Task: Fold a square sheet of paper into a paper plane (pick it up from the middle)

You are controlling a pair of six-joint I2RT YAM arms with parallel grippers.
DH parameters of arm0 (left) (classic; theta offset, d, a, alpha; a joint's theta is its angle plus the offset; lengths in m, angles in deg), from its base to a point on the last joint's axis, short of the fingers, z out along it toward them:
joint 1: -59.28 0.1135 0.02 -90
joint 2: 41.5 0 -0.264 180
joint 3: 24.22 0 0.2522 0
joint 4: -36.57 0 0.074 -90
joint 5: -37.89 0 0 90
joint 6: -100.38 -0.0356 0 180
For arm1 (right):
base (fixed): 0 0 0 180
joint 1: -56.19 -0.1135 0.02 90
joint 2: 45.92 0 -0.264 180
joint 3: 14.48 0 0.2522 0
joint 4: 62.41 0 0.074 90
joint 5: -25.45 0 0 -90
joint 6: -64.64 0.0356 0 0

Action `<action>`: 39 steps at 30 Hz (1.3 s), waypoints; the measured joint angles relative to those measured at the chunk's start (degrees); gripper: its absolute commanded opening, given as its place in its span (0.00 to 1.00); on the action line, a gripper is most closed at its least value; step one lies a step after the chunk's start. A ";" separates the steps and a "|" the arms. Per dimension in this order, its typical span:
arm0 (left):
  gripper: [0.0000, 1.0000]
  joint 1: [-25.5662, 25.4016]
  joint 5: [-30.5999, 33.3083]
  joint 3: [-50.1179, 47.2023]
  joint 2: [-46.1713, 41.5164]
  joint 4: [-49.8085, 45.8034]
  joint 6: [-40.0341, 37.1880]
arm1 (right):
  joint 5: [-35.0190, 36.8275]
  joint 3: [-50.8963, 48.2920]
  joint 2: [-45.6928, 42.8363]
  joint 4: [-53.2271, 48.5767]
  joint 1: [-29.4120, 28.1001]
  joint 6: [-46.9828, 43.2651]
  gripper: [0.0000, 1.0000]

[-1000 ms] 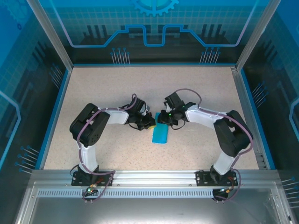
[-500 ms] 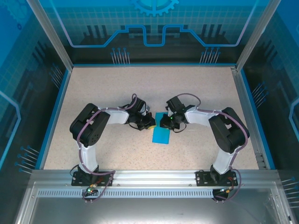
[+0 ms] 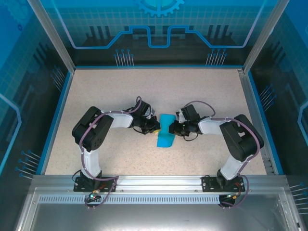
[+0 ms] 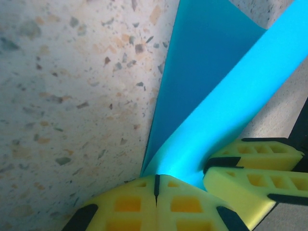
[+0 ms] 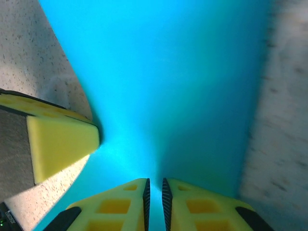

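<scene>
Mid-fold, I judge; my left end effector point(image 4: 156, 185) pinches the paper and right end effector point(image 5: 154, 186) moves down to it; next, flatten crease.

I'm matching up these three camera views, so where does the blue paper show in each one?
Top external: blue paper at the centre, between left claw and right claw.
Left wrist: right of centre, slanting from the top right down to the yellow pads.
Right wrist: across the middle, top edge down to the pads.
Shared landmark: the speckled table beside it.
</scene>
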 measured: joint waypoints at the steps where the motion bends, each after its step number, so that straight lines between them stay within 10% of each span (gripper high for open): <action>1: 0.00 0.00 0.02 0.00 0.00 0.00 0.00 | 0.07 -0.85 -0.85 -0.02 0.66 -0.13 0.18; 11: 0.00 0.00 0.00 0.48 0.11 -0.61 -0.17 | 3.65 0.63 -8.28 -7.15 1.62 -1.22 0.19; 39: 0.00 -0.22 -0.02 2.32 1.11 -2.36 -0.42 | -3.37 3.87 5.27 4.76 6.49 0.96 0.17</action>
